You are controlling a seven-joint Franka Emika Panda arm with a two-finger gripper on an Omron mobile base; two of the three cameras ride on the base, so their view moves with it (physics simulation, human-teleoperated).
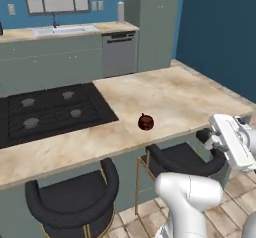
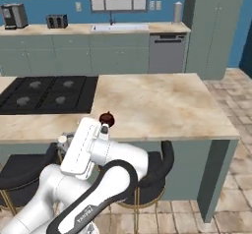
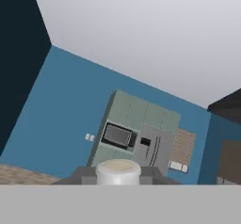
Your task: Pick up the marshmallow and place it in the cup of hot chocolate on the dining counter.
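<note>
The marshmallow (image 3: 118,172) is sitting pinched in the closed gripper (image 3: 118,177), bottom centre of the hand view; pickup looks done. In the left base view, the cup of hot chocolate (image 1: 145,122) is waiting mid-frame on the dining counter (image 1: 170,94), so placing remains.

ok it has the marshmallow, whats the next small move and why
Probably swing the hand over the dining counter toward the cup of hot chocolate. The hand view shows the marshmallow clamped between the fingertips, but that camera looks up at the wall and ceiling. In the left base view the gripper sits off the counter's front edge, beside the stool, well short of the cup.
</note>
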